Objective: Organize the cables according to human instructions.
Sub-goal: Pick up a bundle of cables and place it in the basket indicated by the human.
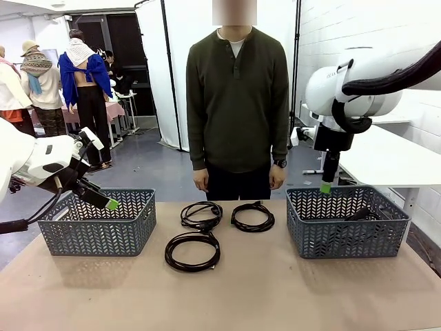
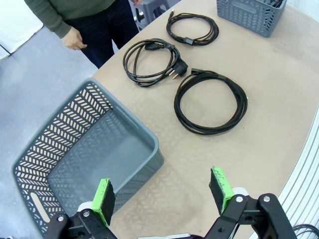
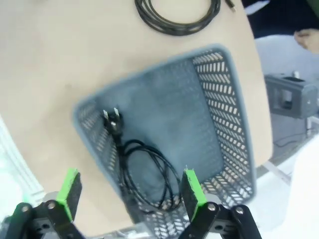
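The brown bench (image 1: pixel 289 296) carries two grey-blue plastic lattice baskets. The left basket (image 1: pixel 96 234) sits by its left edge and the right basket (image 1: pixel 344 238) by its right edge, set out as sorting bins with room between them. In that gap lie three thin black coiled cables, flat and apart from each other. The far-left coil (image 1: pixel 201 215) and the far-right coil (image 1: pixel 253 216) are side by side toward the far edge, and the near coil (image 1: pixel 192 251) is closer to the middle. Spaced like that, each can be pointed to and lifted alone. A fourth black cable (image 3: pixel 144 174), its plug toward one wall, is curled on the floor of the right basket, so one of the four appears sorted.

The right tool (image 3: pixel 130 191) hangs above that basket with its green pads spread wide and nothing between them. The left tool (image 2: pixel 162 191) is also wide and empty, poised over the rim of the left basket, which holds nothing. Neither is near the loose coils. The person in a dark green top (image 1: pixel 238 103) stands at the far edge with both hands hanging down, giving no sign. My guess is that only the left arm is held still, and the right arm is on its way to the loose coils.
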### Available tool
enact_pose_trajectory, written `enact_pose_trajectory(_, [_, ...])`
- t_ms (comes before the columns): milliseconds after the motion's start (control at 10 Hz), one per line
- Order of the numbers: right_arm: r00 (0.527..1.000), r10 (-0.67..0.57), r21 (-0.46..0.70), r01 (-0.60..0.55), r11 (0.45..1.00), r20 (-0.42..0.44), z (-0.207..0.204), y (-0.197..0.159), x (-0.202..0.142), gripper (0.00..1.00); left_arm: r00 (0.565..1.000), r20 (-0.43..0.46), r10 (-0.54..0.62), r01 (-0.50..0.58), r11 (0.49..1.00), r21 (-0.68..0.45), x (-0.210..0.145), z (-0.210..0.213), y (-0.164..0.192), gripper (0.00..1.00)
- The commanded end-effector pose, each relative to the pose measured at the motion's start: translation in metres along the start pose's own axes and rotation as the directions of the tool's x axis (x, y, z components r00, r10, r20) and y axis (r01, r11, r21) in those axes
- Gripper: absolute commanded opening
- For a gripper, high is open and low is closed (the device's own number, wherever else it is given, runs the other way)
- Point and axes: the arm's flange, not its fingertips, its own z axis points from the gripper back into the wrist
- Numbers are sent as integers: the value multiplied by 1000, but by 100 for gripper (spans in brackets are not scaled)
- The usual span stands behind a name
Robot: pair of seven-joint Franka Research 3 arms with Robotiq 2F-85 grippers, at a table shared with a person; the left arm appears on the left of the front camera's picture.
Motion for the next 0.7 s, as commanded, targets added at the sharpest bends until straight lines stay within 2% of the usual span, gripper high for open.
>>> enact_pose_trajectory(0, [994, -92, -4, 92, 996, 58, -4, 42, 7, 100, 1000, 2, 16, -16, 1000, 1, 0, -1, 1, 100])
enact_pose_trajectory(300, [980, -108, -5, 110, 994, 169, -19, 101, 29, 100, 1000, 2, 16, -16, 1000, 1, 0, -1, 1, 100])
enact_pose_trajectory(600, [973, -79, -9, 83, 997, 217, -44, 142, 48, 100, 1000, 2, 16, -16, 1000, 1, 0, -1, 1, 100])
